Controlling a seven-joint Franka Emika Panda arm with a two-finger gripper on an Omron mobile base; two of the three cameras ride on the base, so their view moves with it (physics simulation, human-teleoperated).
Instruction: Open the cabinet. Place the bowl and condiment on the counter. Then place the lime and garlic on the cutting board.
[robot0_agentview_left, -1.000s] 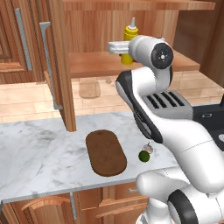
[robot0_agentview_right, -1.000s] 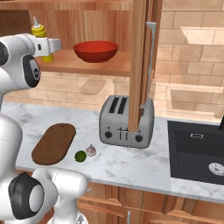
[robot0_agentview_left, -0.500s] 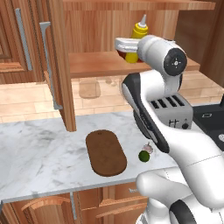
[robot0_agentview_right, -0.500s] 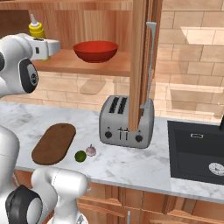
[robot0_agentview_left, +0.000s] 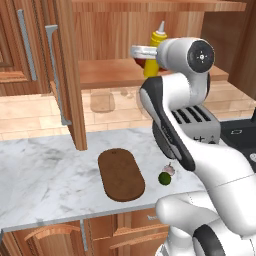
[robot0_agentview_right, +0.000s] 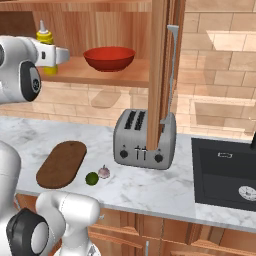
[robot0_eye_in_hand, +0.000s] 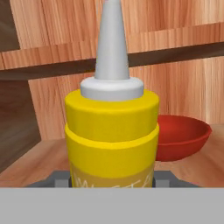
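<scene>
— Where's the gripper (robot0_agentview_right: 50, 56) now?

— Up at the cabinet's (robot0_agentview_left: 70, 75) lower shelf, upper left of the right base view. In the hand view the condiment (robot0_eye_in_hand: 112, 131) stands upright, dead centre, right between the finger tips, which peek out on either side of its base.

— So has it got hold of the bottle?

— The jaws are partly open with the bottle between them, but I can't make out whether the pads press on it; the view is too tight there.

— And the bowl (robot0_agentview_right: 109, 58)?

— On the same shelf, near the bottle, toward the centre of the right base view. In the hand view it sits behind the bottle, at its right.

— What about lower down?

— On the counter (robot0_agentview_left: 45, 175) the cutting board (robot0_agentview_left: 120, 174) lies bare at the middle of the left base view. The lime (robot0_agentview_left: 164, 178) and garlic (robot0_agentview_left: 170, 169) sit touching just off its right end, on the marble. A toaster (robot0_agentview_right: 144, 139) stands behind them, and a dark sink (robot0_agentview_right: 225, 175) fills the lower right of the right base view.
</scene>
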